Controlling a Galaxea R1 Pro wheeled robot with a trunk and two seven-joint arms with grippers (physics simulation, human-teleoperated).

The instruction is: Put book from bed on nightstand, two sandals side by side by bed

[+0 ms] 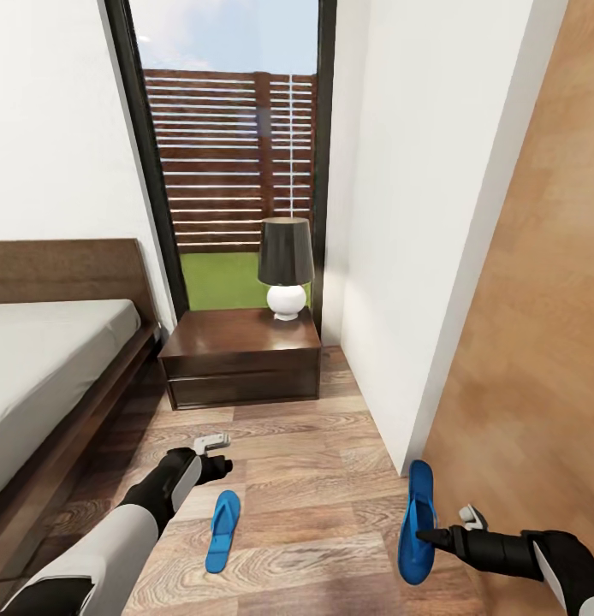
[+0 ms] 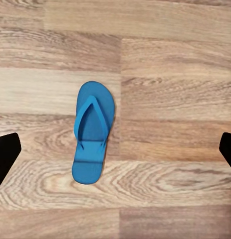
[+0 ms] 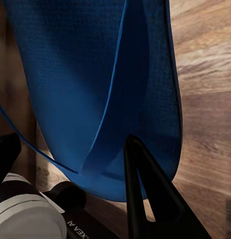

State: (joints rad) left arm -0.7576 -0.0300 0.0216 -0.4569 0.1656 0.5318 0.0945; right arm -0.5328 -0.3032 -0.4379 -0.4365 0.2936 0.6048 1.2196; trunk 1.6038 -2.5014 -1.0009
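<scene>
One blue sandal [image 1: 222, 530] [image 2: 94, 132] lies flat on the wood floor, a little way from the bed [image 1: 49, 359]. My left gripper [image 1: 218, 455] [image 2: 116, 149] hovers above it, open, with its fingertips [image 2: 6, 154] wide apart on either side. My right gripper [image 1: 434, 532] [image 3: 70, 164] is shut on the other sandal [image 1: 416, 522] [image 3: 90, 74], near the white wall's corner. A dark finger [image 3: 145, 199] presses on its sole. The dark nightstand [image 1: 241, 355] stands beside the bed's headboard under the window. The book is out of view.
A lamp [image 1: 286, 267] with a dark shade and white base takes up the right part of the nightstand top. A white wall [image 1: 417, 257] juts out on the right, with a wooden panel [image 1: 545, 342] nearer to me. Floor lies between bed and wall.
</scene>
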